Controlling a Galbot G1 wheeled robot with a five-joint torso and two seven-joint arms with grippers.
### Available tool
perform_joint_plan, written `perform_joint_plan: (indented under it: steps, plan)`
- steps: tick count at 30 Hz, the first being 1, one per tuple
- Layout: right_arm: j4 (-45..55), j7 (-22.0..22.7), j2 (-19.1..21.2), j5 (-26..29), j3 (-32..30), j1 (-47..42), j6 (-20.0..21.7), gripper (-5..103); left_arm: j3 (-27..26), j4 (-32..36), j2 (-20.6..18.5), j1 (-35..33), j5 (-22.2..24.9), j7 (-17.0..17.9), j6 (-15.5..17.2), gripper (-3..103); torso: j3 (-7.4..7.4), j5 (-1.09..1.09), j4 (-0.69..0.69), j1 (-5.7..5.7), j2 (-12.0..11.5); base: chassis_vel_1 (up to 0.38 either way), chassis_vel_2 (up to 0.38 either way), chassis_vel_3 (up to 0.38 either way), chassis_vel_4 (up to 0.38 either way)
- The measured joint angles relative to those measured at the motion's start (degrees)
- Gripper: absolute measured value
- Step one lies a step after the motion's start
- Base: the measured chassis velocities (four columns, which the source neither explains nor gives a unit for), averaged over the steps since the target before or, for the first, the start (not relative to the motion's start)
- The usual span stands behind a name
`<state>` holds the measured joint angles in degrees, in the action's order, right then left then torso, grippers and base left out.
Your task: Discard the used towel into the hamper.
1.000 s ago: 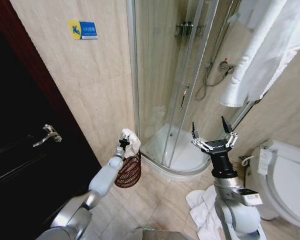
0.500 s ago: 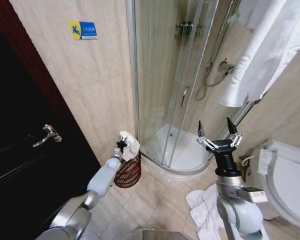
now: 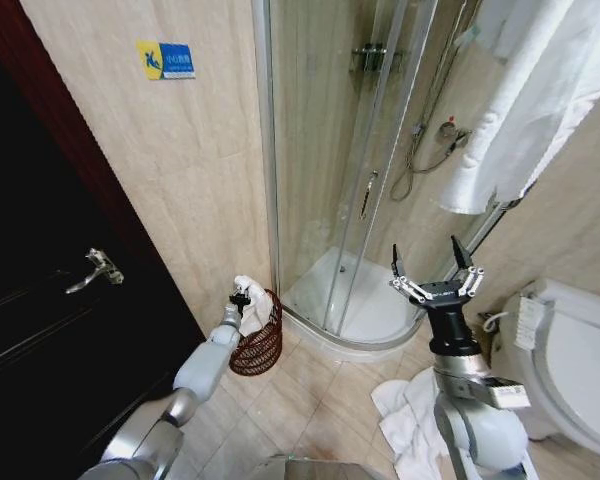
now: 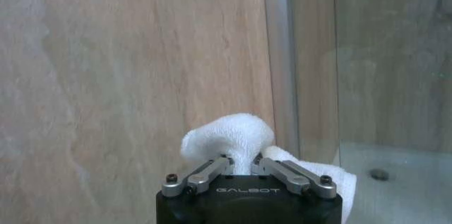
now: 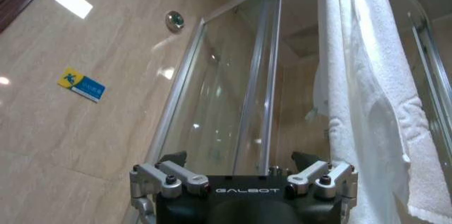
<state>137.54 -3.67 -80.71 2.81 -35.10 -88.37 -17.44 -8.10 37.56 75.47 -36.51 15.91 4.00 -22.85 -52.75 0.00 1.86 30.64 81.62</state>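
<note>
Towel (image 3: 250,305), white and bunched into a soft lump with no clear long axis, sits pinched in the left gripper (image 3: 240,298) over the rim of the hamper (image 3: 260,345), a reddish-brown ribbed wire basket standing upright on the beige tiled floor (image 3: 310,400) between the dark door (image 3: 40,330) and the glass shower enclosure (image 3: 350,170). Farther right, the right gripper (image 3: 432,270) hangs raised with fingers spread, empty, before the shower tray.

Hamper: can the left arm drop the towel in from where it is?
Probably yes. The left tool is shut on the towel at the hamper rim, nothing between them. The right tool is open, raised by the shower.
</note>
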Motion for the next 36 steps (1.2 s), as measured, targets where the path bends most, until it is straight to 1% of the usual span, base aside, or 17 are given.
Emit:
perform_joint_plan:
  steps: [4,7,10,17,20,21,25,28,36]
  plan:
    - [-0.13,0.09,0.05,0.37,0.00,0.36,-0.18,100,-0.13,-0.32,0.16,-0.23,-0.02,-0.41,-0.06,6,0.00,0.00,0.00,0.00,0.00,0.000,0.000,0.000,0.000]
    - [-0.23,0.11,-0.10,0.44,0.04,0.80,-0.55,100,-0.56,-1.15,1.05,-0.24,0.06,-1.07,-1.00,6,0.00,0.00,0.00,0.00,0.00,0.000,0.000,0.000,0.000]
    - [-0.26,0.13,-0.07,0.46,0.03,0.85,-0.87,100,-0.55,-1.67,1.54,-0.28,-0.01,-1.22,-1.18,6,0.00,0.00,0.00,0.00,0.00,0.000,0.000,0.000,0.000]
    - [-0.35,-0.05,0.15,0.82,-0.21,0.65,-2.10,100,-0.95,-4.84,3.06,0.15,-0.67,-1.67,-1.25,6,0.00,0.00,0.00,0.00,0.00,0.000,0.000,0.000,0.000]
    - [-0.08,-1.91,0.08,1.04,-0.60,0.49,-1.98,100,-1.16,-5.77,3.30,0.16,-0.60,-1.93,-1.26,6,0.00,0.00,0.00,0.00,0.00,0.000,0.000,0.000,0.000]
    - [-0.08,-1.91,0.08,1.04,-0.60,0.49,-1.98,100,-1.16,-5.77,3.30,0.16,-0.60,-1.93,-1.26,6,0.00,0.00,0.00,0.00,0.00,0.000,0.000,0.000,0.000]
    - [0.50,-5.37,-0.48,1.16,-0.44,0.45,-1.44,100,-1.36,-5.86,3.39,-0.24,-0.59,-2.02,-1.29,6,0.00,0.00,0.00,0.00,0.00,0.000,0.000,0.000,0.000]
    - [0.17,-6.63,-0.59,0.87,-0.31,0.64,-1.94,100,-1.42,-5.68,3.37,-0.55,-0.57,-2.02,-1.32,6,0.00,0.00,0.00,0.00,0.00,0.000,0.000,0.000,0.000]
    - [-0.34,-6.61,-0.08,1.02,-0.57,0.66,-3.31,100,-1.93,-5.06,3.14,-1.68,-0.45,-2.04,-1.39,6,0.00,0.00,0.00,-0.01,0.01,-0.019,0.016,0.012,-0.010]
